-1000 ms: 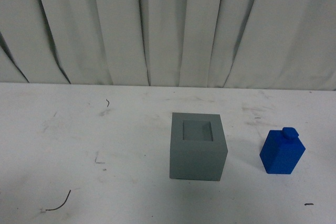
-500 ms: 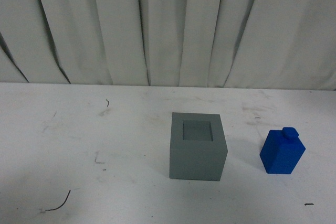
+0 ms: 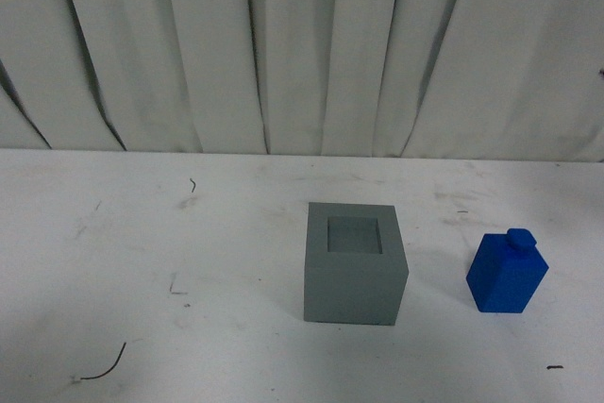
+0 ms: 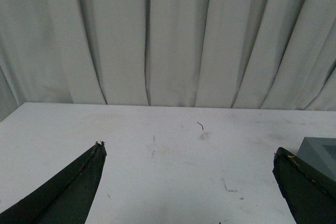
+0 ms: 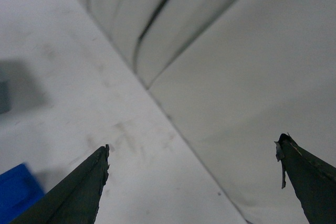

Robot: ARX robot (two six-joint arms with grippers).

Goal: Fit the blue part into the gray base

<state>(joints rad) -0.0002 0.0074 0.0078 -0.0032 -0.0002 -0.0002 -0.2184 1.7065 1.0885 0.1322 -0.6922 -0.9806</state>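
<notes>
Evidently the left end effector point(image 4: 189, 150) and right end effector point(image 5: 194, 142) are held wide open, empty; the blue part point(image 3: 508, 276) should be gripped squarely on flat sides.

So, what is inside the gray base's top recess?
Nothing visible: the recess in the gray base looks empty, its near inner wall hidden. The blue part stands beside it.

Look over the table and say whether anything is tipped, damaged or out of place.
Nothing stands out. The gray base sits upright with its recess empty, and the blue part stands upright beside it, apart. The only stray items are a few thin dark threads lying on the white table.
</notes>
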